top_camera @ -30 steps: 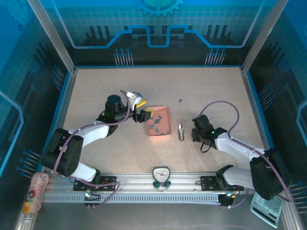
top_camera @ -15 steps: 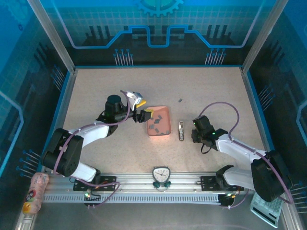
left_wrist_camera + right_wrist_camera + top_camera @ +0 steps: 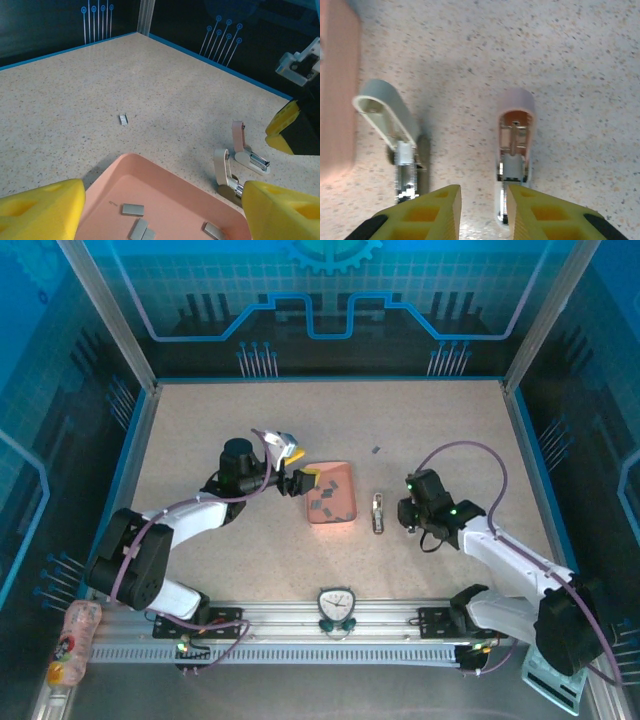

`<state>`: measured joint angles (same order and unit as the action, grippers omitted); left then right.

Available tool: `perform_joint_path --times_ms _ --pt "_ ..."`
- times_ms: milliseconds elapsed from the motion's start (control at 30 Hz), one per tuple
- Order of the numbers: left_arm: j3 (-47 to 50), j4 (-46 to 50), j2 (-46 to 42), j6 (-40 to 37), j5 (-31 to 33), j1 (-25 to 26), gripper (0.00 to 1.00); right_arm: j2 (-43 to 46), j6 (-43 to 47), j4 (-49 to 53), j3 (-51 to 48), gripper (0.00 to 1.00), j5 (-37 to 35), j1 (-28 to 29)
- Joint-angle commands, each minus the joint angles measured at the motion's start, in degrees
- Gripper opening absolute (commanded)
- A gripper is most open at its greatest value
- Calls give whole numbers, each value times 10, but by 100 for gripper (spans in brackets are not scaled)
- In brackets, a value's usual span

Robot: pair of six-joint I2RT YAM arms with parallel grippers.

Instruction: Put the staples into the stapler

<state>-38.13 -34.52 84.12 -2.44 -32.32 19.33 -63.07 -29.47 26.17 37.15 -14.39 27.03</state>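
Note:
Two small staplers lie hinged open side by side, a white one (image 3: 387, 117) and a pink one (image 3: 516, 127), only one of them clearly seen from above. My right gripper (image 3: 484, 212) hovers just short of them, open by a narrow gap with bare table between the pads. Its right pad (image 3: 550, 215) overlaps the pink stapler's base. Several grey staples (image 3: 132, 209) lie in the pink tray (image 3: 165, 172). My left gripper (image 3: 162, 200) stands wide open over the tray's left edge, holding nothing.
One stray staple strip (image 3: 123, 119) lies on the table beyond the tray, also visible from above (image 3: 376, 450). The right gripper's yellow pad (image 3: 282, 125) shows past the staplers in the left wrist view. Blue walls ring the speckled table.
The right gripper's pads have parted slightly, and the right arm has risen a little. The left arm has not moved.

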Motion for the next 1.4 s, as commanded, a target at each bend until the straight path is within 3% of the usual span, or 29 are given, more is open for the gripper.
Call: perform_joint_path --times_ms 0,167,400,567,767,1067,1367 --pt "-11 20 -23 20 16 4 83 -16 0 44 53 31 50 13" --pt "-25 74 -36 79 71 -2 83 -86 -10 75 151 31 56 65" --pt "-20 147 -58 192 125 -48 83 -251 -24 120 323 32 100 142" --pt "-19 195 -70 218 148 -81 84 -392 -45 180 459 33 113 184" --pt "-23 233 -81 207 168 -97 84 -525 -38 282 581 37 117 190" --pt "-15 233 -83 202 173 -109 84 -574 15 309 592 38 89 188" --pt "-15 230 -84 200 171 -111 84 -594 32 270 578 39 116 175"
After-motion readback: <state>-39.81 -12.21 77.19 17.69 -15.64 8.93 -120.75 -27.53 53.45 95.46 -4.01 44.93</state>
